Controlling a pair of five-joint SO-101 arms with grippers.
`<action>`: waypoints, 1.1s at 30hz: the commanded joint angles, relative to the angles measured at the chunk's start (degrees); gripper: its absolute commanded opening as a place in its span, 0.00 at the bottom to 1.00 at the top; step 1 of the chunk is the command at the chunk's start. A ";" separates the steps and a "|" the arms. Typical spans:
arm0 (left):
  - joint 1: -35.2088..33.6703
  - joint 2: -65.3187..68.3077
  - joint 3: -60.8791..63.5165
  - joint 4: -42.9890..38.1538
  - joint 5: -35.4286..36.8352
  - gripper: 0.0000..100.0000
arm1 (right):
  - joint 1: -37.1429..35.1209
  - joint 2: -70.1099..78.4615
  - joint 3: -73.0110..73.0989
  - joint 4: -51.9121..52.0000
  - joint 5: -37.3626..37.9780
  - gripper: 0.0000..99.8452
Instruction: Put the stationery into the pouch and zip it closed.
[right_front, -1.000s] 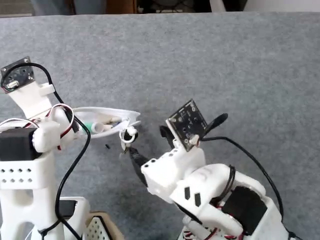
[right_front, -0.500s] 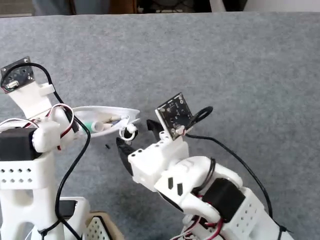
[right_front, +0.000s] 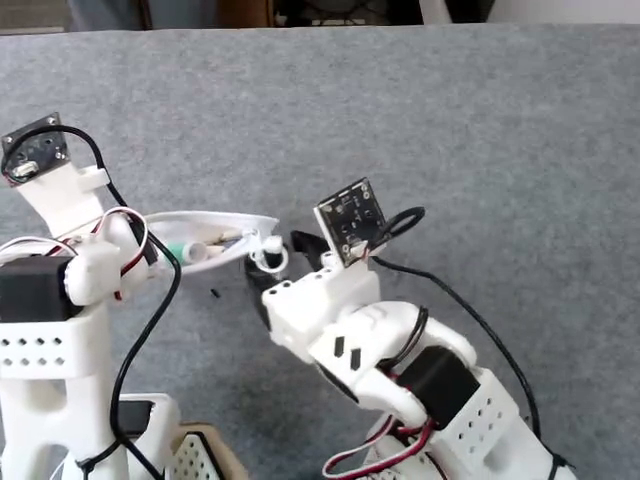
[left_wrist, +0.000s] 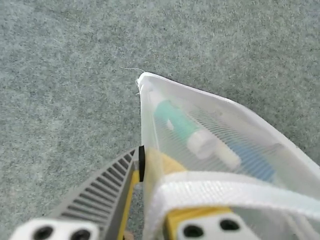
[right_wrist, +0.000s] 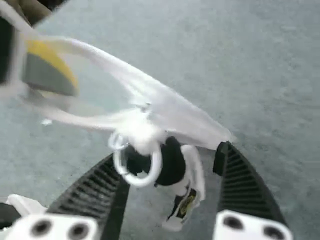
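Observation:
The white mesh pouch (right_front: 215, 238) lies on the grey mat, its mouth still gaping. Through the mesh (left_wrist: 225, 145) I see a teal-and-white pen (left_wrist: 192, 135) and a blue item (left_wrist: 255, 162). My left gripper (left_wrist: 142, 161) is shut on the pouch's end wall, at the pouch's left end (right_front: 152, 248) in the high view. My right gripper (right_front: 278, 270) stands open at the pouch's right tip. The white zipper ring (right_wrist: 136, 165) and a black tag (right_wrist: 170, 162) hang between its fingers (right_wrist: 240, 182), untouched. The ring (right_front: 267, 256) sits by the pouch's tip.
The grey mat (right_front: 480, 130) stretches bare to the back and right. A small black speck (right_front: 214, 293) lies in front of the pouch. The arms' white bases (right_front: 60, 380) take up the near edge.
The right arm has swung left and forward, bringing its open gripper around the zipper ring. The left arm and the pouch have stayed put.

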 joint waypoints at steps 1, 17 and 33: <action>0.57 -0.70 -0.48 -0.79 0.26 0.03 | 1.41 -0.22 -0.92 1.67 1.67 0.25; 0.57 -0.70 -0.48 -0.79 0.26 0.03 | 1.05 -5.41 -5.41 -2.20 11.08 0.01; 0.57 -0.70 -0.48 -0.88 0.35 0.03 | 1.05 -15.34 -5.58 8.70 17.58 0.01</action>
